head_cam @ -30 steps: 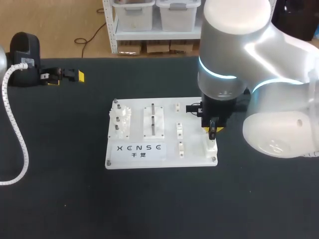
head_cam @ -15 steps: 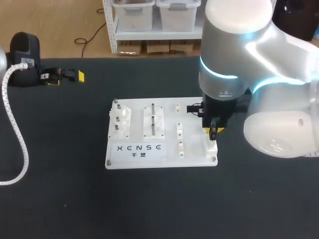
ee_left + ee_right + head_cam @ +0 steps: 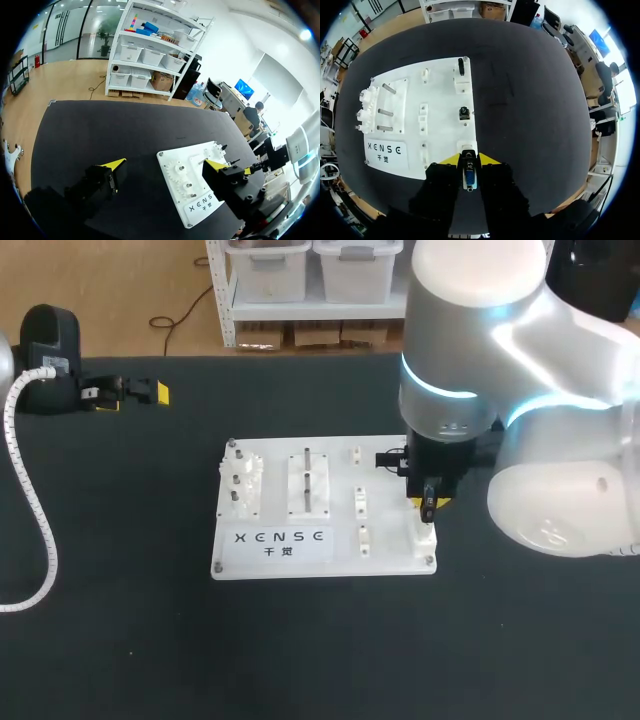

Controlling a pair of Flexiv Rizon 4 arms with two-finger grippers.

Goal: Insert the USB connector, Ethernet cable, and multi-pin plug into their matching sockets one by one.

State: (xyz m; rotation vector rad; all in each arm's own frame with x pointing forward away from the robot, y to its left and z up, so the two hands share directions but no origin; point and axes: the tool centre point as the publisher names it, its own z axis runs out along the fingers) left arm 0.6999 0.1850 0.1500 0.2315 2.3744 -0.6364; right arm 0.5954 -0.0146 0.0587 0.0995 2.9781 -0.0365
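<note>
my right arm (image 3: 500,370) is glossy white and silver-grey, built of fat rounded housings, with thin light-blue glowing rings (image 3: 436,390) round two joints. its end effector (image 3: 428,503) is a black block with two black fingers capped in bright yellow wedges. my left arm (image 3: 47,340) shows a black wrist housing with a small pale label, and a white ribbed cable hose (image 3: 35,500) curls off it. the left end effector (image 3: 133,397) is black with yellow tips too. in its wrist camera one finger block (image 3: 235,182) is dotted with small round screw holes.
</note>
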